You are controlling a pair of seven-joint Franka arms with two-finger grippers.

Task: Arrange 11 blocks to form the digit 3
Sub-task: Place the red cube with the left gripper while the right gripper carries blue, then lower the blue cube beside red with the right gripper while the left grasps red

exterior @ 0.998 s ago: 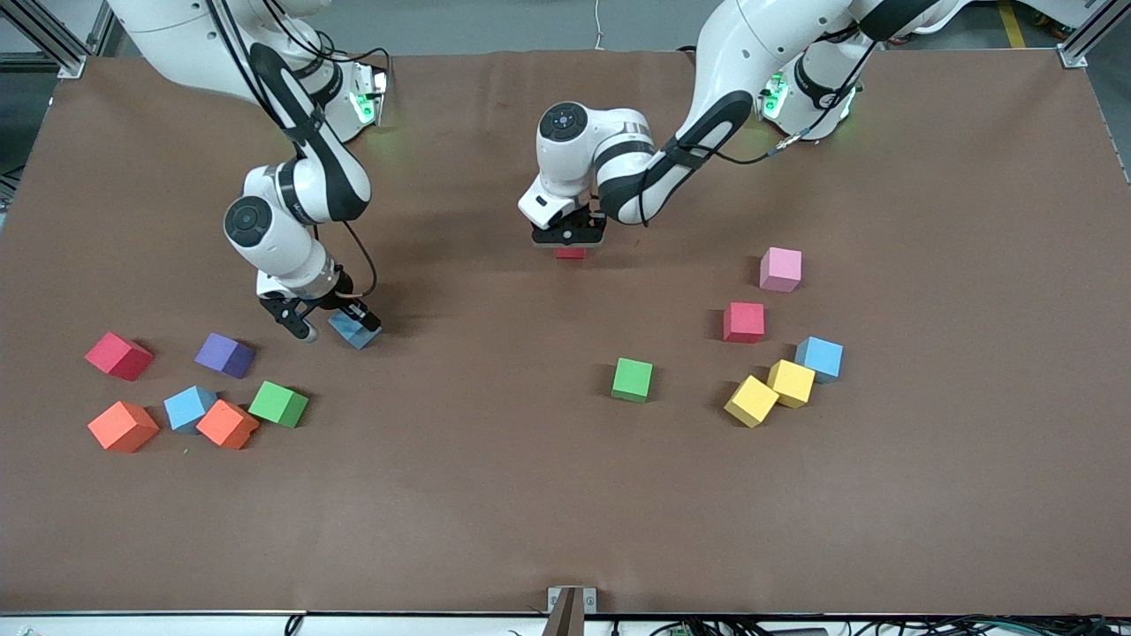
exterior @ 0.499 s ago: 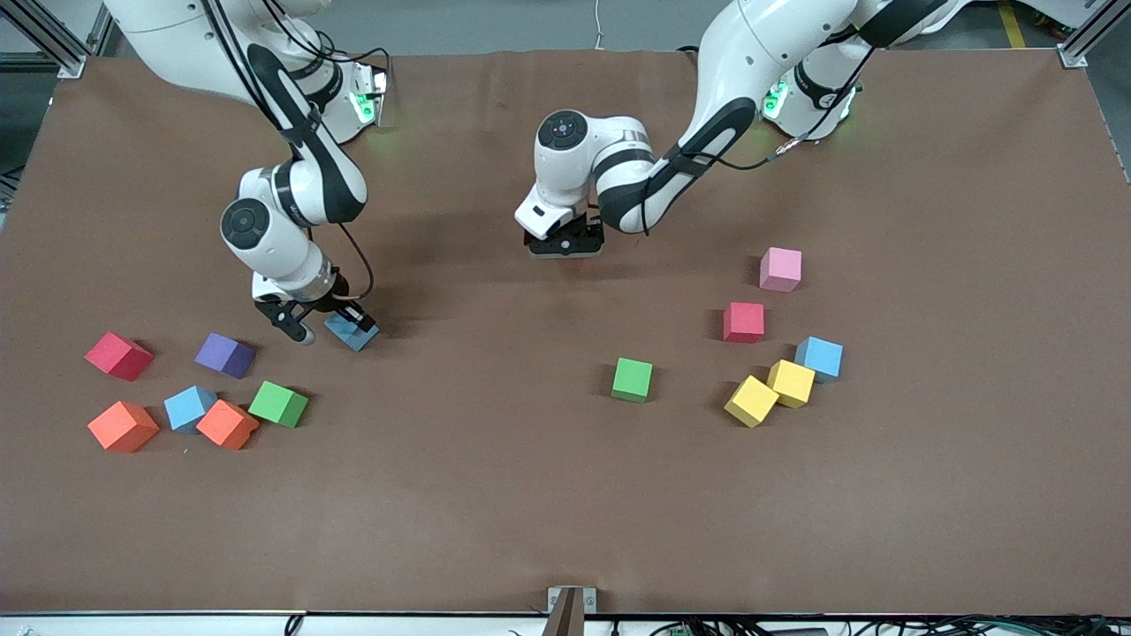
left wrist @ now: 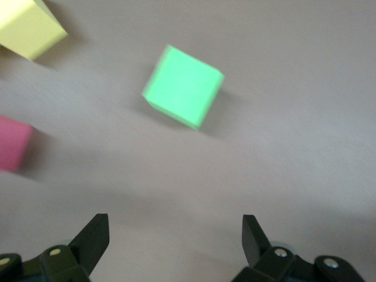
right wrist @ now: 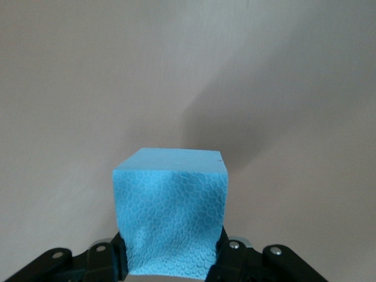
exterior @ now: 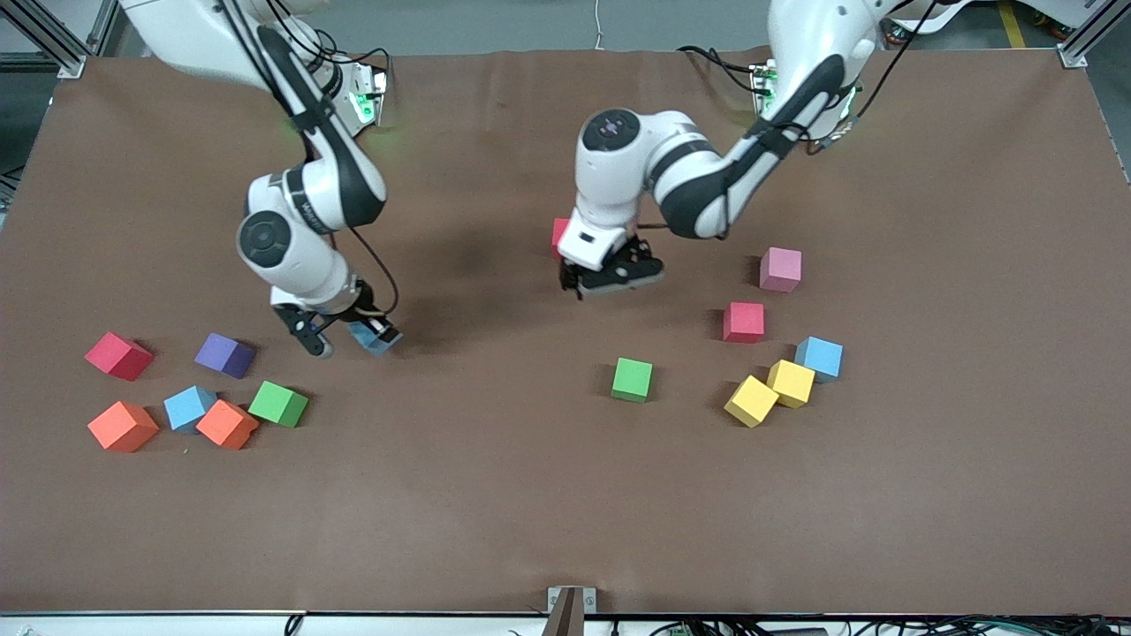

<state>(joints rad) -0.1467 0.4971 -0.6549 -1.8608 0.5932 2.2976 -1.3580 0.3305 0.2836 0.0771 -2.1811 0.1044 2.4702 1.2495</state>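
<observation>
At the far left of the front view, low on the brown surface [exterior: 530,495], sits a group of blocks. A red block [exterior: 118,356] is at the left edge, and a purple block [exterior: 224,355] is beside it. Just below them in the frame are an orange block [exterior: 123,426], a light blue block [exterior: 188,408] and a second orange block [exterior: 227,424], which touches the light blue one. A green block [exterior: 278,404] is close by.

A little above this group, the right gripper [exterior: 346,336] is clamped on a blue block [right wrist: 170,211]. In the right wrist view the block sits squeezed between the two black fingers [right wrist: 108,261], lifted over bare surface.

Near the middle of the frame, a red cube [exterior: 559,237] lies on the surface, half hidden by the left arm. The left gripper [exterior: 611,276] hangs just to the lower right of it, with its fingers spread wide apart and nothing between them.

Below that gripper in the frame is a lone green cube [exterior: 633,380], which the left wrist view also shows [left wrist: 183,86].

On the right side of the frame are more cubes: a pink cube [exterior: 781,268] highest up, another red one [exterior: 744,321] under it, then two touching yellow blocks [exterior: 770,392] and a pale blue cube [exterior: 820,357] that touches one of them.

No blocks are lined up into the digit 3.
</observation>
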